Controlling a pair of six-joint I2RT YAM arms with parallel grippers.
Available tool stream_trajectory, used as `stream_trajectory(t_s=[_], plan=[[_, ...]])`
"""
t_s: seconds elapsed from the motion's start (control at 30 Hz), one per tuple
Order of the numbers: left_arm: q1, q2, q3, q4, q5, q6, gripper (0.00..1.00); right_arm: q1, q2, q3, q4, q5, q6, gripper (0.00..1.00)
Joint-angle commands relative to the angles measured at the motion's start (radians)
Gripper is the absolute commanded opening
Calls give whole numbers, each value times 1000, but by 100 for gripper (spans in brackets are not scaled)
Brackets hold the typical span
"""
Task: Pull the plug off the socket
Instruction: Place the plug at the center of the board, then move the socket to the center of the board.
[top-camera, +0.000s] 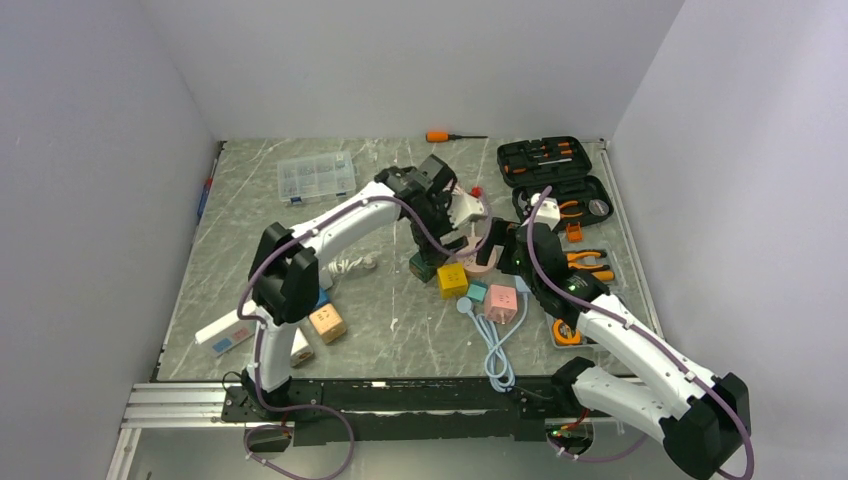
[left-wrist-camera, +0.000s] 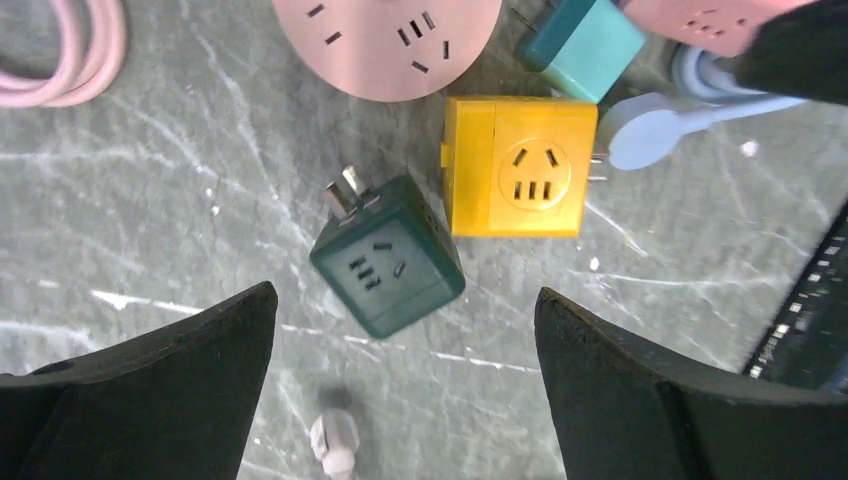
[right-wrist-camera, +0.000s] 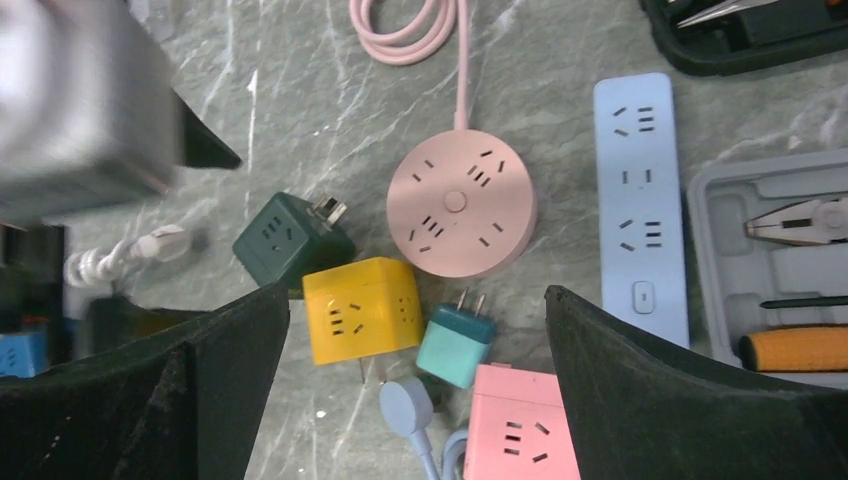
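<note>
Left gripper (left-wrist-camera: 405, 300) and right gripper (right-wrist-camera: 415, 295) hang released, empty; the open black toolcase (top-camera: 506, 160) holds orange-handled pliers (top-camera: 572, 208).

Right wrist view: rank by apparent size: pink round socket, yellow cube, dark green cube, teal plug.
1. pink round socket
2. yellow cube
3. dark green cube, nearly the same as the yellow, so a close call
4. teal plug
</note>
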Motion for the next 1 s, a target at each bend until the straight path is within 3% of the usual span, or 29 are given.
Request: stream_trajectory(t_s=[0.0, 0.17, 0.3, 0.4, 0.47, 0.6, 0.77, 0.97], plan=[[91, -140, 130, -162, 106, -97, 99, -23, -20, -6, 48, -113, 55, 100], [329, -276, 124, -231, 221, -147, 99, -56, 63, 11, 135, -319, 36, 100], [484, -366, 27, -279, 126, -149, 99, -42, 161, 82, 152, -397, 16, 100], [596, -548, -204, -159, 119, -142, 99, 37, 246, 174, 113, -354, -24, 98], [656, -672, -337, -73, 70, -132, 99, 126, 322, 247, 75, -232, -61, 98], [742, -851, -481, -68, -1, -22, 99, 238, 453, 369, 28, -178, -81, 97], [925, -937, -590, -180, 47, 169, 99, 343, 577, 469, 0, -147, -111, 97], [1131, -919, -722, -264, 104, 373, 99, 457, 686, 537, -32, -79, -159, 97]])
